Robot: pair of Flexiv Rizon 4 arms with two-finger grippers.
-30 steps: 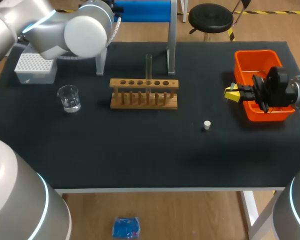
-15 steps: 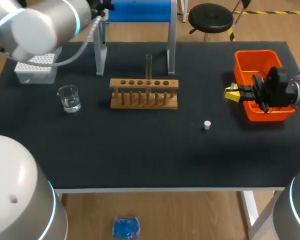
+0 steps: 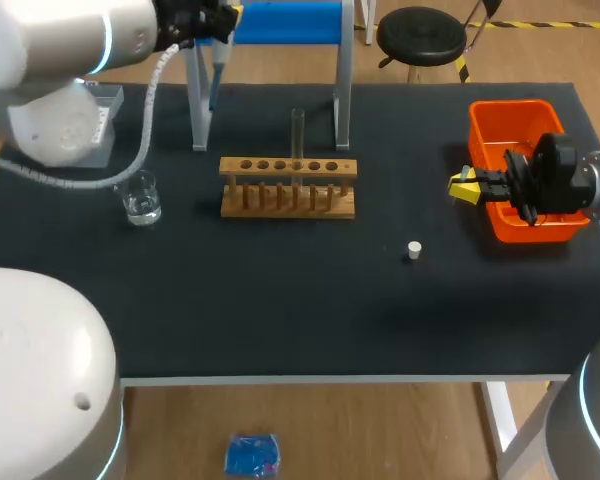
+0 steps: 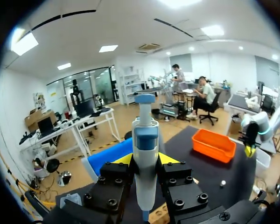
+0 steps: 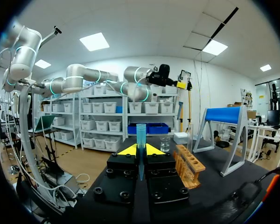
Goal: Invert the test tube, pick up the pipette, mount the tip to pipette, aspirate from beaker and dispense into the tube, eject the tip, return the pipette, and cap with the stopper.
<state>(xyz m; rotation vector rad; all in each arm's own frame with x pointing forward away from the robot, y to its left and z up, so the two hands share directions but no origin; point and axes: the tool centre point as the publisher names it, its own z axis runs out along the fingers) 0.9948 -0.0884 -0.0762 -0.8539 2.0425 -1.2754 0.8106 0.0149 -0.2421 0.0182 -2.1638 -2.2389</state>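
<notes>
Black was the colour of the worktop (image 3: 280, 300). Over its far left corner, the left gripper (image 3: 220, 20) hung high beside the blue-topped stand (image 3: 285, 20). It was grasping the pipette (image 4: 145, 140). In the left wrist view, both fingers pressed the white and blue body from two sides, and the narrow end pointed down past them.

A white tip box (image 3: 102, 130) stood near the same corner, partly hidden behind the left arm. A glass beaker (image 3: 138, 197) with a little clear liquid stood closer to the left edge.

A wooden rack (image 3: 288, 187) stood toward the far edge, near the middle. A clear test tube (image 3: 298, 135) stood upright in one of its middle holes.

A small white stopper (image 3: 413, 250) lay alone on the worktop, between the rack and the right edge and closer to the front edge than the rack.

An orange bin (image 3: 500, 112) stood at the right edge. The right gripper (image 3: 464, 187) was just beside its left wall, and its fingers were clenched on a thin blue tip (image 5: 140, 135), which stood between the yellow ends.
</notes>
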